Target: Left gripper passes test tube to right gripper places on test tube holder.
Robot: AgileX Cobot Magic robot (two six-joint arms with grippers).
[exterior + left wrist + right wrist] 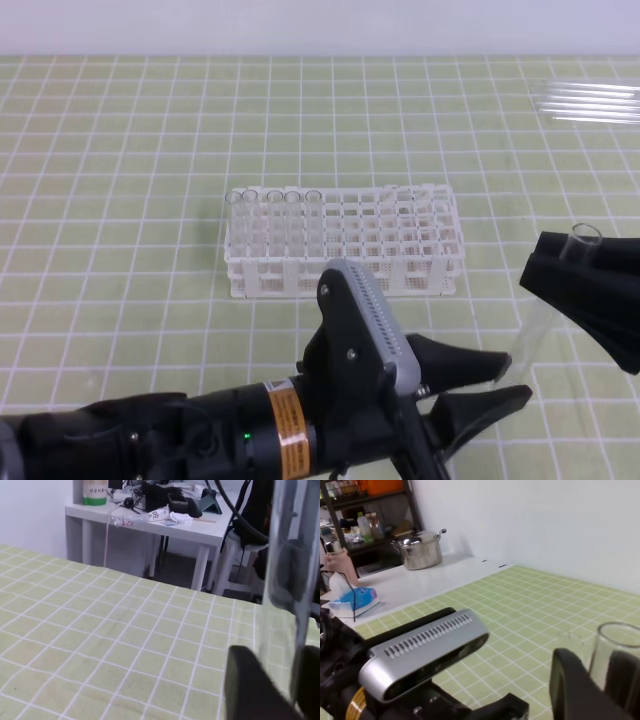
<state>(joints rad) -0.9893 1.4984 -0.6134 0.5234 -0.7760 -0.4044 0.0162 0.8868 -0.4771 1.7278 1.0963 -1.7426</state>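
The left gripper (492, 388), seen from the high view, is a bulky black arm end with an orange band and a ribbed pale grey top plate; its two black tapered fingers are spread a little and pinch the round bottom of the test tube (545, 310). The tube is thin clear glass, standing nearly upright with a slight lean, its open rimmed top beside the right gripper (565, 262), a matte black angular body coming in from the right edge and closed around the tube's upper part. Both grippers hold the tube at once, above the green table (120, 200) with its white grid lines. Well apart, behind them, the white plastic test tube holder (345, 262) rests on the table, a rectangular lattice with square holes; a few clear tubes (280, 205) stand in its left end. More glass tubes (590, 102) lie flat at the far right.

From the left wrist, the test tube (287, 580) rises as a smooth clear column between dark rounded fingers (250, 690). A white desk (150, 520) with clutter stands beyond the table.

From the right wrist, the tube's round rim (619, 635) shows beside a black finger (575, 685), to the right of the left arm's grey plate (425, 652). A steel pot (420, 550) sits on a white counter
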